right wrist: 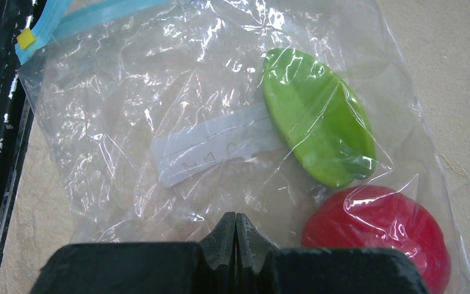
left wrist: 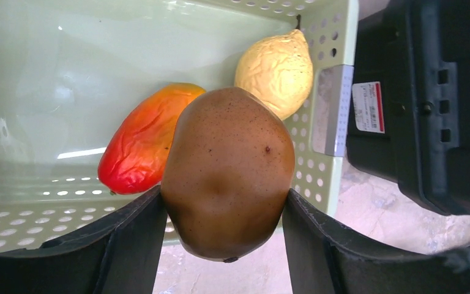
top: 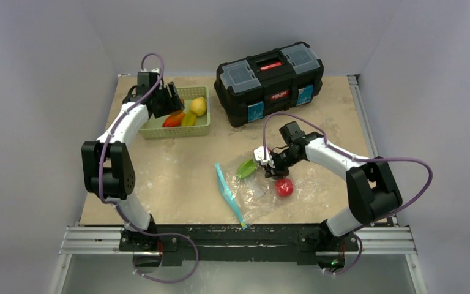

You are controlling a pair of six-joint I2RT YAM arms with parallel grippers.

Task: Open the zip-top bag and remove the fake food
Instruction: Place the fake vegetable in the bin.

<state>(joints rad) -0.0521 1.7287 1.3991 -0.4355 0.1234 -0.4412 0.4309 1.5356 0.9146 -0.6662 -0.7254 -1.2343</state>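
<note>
My left gripper (top: 170, 101) hangs over the green basket (top: 177, 130), its jaws shut on a brown piece of fake food (left wrist: 226, 165) that fills the gap between the fingers (left wrist: 131, 245). In the basket (left wrist: 37, 226) lie a red-orange piece (left wrist: 141, 147) and a yellow one (left wrist: 275, 70). The zip-top bag (top: 254, 193) lies flat near the table's front, its teal zip strip (top: 228, 195) on the left. Inside the bag (right wrist: 128, 110) are a green piece (right wrist: 318, 116) and a red piece (right wrist: 379, 233). My right gripper (right wrist: 236, 215) is shut, held just above the bag.
A black toolbox (top: 269, 82) stands at the back, just right of the basket, and its side shows in the left wrist view (left wrist: 428, 110). A white label (right wrist: 214, 147) sits inside the bag. The metal rail (top: 238, 242) runs along the front edge.
</note>
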